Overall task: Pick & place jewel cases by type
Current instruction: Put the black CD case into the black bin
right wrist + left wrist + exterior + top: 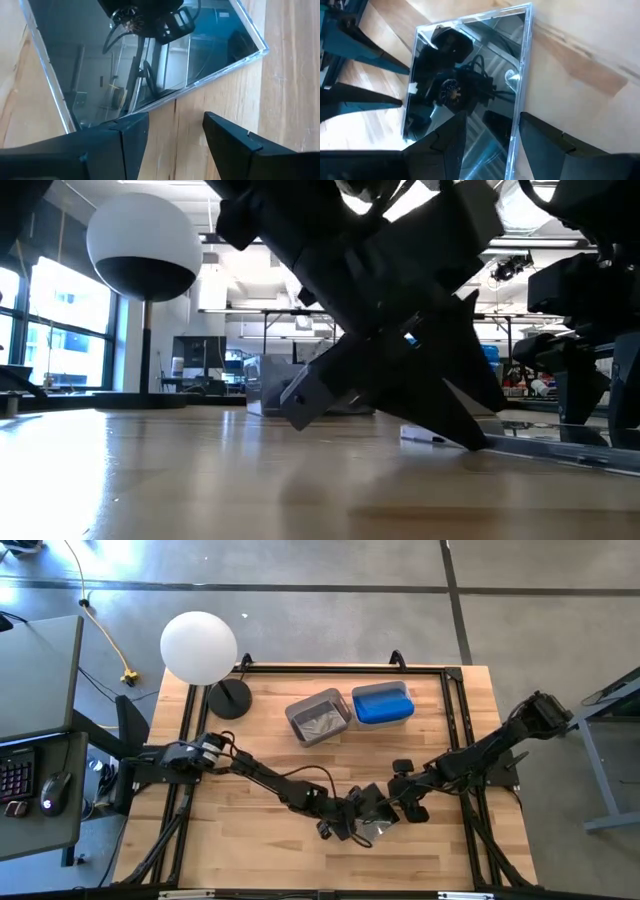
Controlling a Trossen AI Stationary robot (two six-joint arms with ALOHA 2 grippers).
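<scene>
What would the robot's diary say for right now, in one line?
left gripper: open, astride edge of dark case | right gripper: open, beside same case | blue tub: empty | grey tub

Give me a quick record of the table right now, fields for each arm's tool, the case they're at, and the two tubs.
left tool: open, fingers straddling one edge of the jewel case
right tool: open, just off another edge of the same case
jewel case: dark, clear shiny front, flat on the table near its front edge
grey tub: at the table's rear
blue tub: beside the grey one
</scene>
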